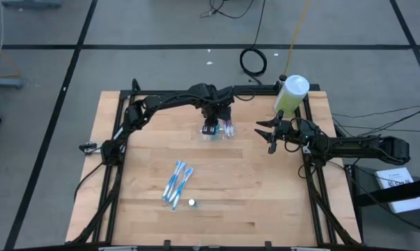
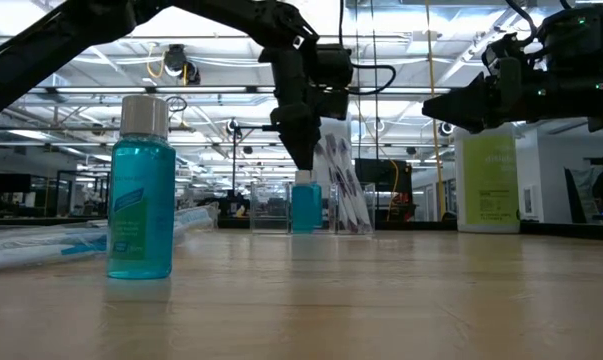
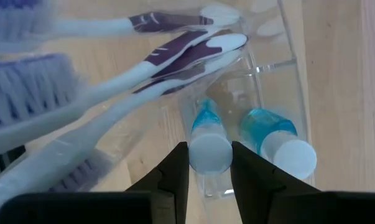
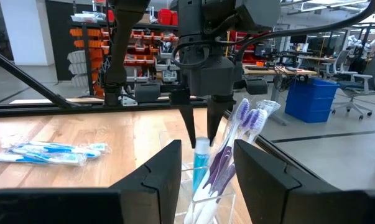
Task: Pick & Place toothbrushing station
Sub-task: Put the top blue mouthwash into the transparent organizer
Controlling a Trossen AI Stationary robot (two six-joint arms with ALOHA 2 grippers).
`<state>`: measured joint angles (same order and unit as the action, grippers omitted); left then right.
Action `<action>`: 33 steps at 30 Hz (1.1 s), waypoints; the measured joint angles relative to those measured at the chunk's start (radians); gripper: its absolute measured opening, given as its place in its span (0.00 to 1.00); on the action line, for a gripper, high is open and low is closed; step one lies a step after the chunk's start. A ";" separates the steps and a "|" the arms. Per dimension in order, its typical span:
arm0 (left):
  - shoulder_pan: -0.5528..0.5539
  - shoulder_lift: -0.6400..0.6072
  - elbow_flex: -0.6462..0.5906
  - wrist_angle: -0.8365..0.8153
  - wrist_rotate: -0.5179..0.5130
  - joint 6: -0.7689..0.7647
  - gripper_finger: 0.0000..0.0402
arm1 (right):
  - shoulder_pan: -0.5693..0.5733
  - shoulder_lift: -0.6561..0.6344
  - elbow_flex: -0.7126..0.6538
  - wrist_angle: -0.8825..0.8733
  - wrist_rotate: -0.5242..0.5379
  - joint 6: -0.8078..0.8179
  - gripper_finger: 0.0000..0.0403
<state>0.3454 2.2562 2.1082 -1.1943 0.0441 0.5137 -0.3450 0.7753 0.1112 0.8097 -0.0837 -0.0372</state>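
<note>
Two tools in my view: left tool clamped on small blue bottle inside toothbrushing station (purple brushes alongside); right tool spread, holding nothing, nearby.

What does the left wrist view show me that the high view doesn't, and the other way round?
Left wrist only: two small blue bottles in the tray, the left end effector straddling one bottle's white cap. High view only: the loose toothbrushes, the green bottle and the right end effector waiting open beside it. Both: the tray holding purple toothbrushes.
</note>
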 joint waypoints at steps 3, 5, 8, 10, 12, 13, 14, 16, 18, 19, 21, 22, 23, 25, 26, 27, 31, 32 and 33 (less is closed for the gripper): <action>-0.001 0.000 -0.013 0.017 0.000 0.000 0.24 | 0.000 0.000 0.000 0.000 0.000 0.000 0.35; -0.001 0.000 -0.026 0.027 0.004 0.001 0.27 | 0.000 0.000 0.000 0.000 0.000 0.009 0.35; -0.001 -0.002 -0.038 0.029 0.003 -0.003 0.28 | 0.000 0.000 0.000 0.000 0.000 0.015 0.35; -0.001 -0.003 -0.044 0.030 0.003 -0.003 0.29 | 0.000 0.000 0.000 0.000 0.000 0.015 0.35; -0.002 -0.003 -0.044 0.030 0.003 -0.011 0.29 | 0.000 0.000 0.000 0.000 0.000 0.015 0.35; -0.002 -0.003 -0.044 0.032 0.002 -0.020 0.29 | 0.000 0.000 0.000 0.000 0.000 0.015 0.35; -0.002 -0.003 -0.044 0.033 0.000 -0.027 0.29 | 0.000 0.000 0.000 0.000 0.000 0.015 0.35; -0.002 -0.003 -0.045 0.033 0.000 -0.040 0.30 | 0.000 0.000 0.000 0.000 0.000 0.015 0.35; -0.002 -0.003 -0.045 0.033 0.000 -0.055 0.30 | 0.000 0.000 0.000 0.000 0.000 0.015 0.35; -0.002 -0.003 -0.045 0.032 0.000 -0.062 0.30 | 0.000 0.000 0.000 0.000 0.000 0.015 0.35; -0.002 -0.003 -0.045 0.032 -0.001 -0.074 0.30 | 0.000 0.000 0.000 -0.003 0.000 0.015 0.35; -0.002 -0.004 -0.045 0.029 0.000 -0.076 0.30 | 0.000 0.000 0.000 -0.006 0.000 0.014 0.35; -0.002 -0.008 -0.046 0.024 -0.001 -0.077 0.30 | 0.000 0.000 0.000 -0.010 0.000 0.014 0.35; -0.003 -0.010 -0.046 0.020 -0.012 -0.080 0.30 | 0.000 0.000 0.000 -0.014 0.000 0.015 0.35; -0.003 -0.012 -0.046 0.016 -0.016 -0.086 0.30 | 0.000 0.000 0.000 -0.014 0.000 0.014 0.35; -0.003 -0.013 -0.046 0.010 -0.023 -0.092 0.30 | 0.000 0.000 0.000 -0.014 0.000 0.015 0.35; -0.004 -0.013 -0.046 -0.005 -0.031 -0.106 0.33 | 0.000 0.000 0.000 -0.014 0.000 0.014 0.35; -0.004 -0.013 -0.046 -0.008 -0.031 -0.109 0.35 | 0.000 0.000 0.000 -0.014 0.000 0.014 0.35; -0.003 -0.013 -0.046 -0.012 -0.031 -0.109 0.36 | 0.000 0.000 0.000 -0.014 0.000 0.014 0.35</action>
<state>0.3420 2.2429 2.0624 -1.2058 0.0132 0.4049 -0.3450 0.7750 0.1112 0.7952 -0.0837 -0.0227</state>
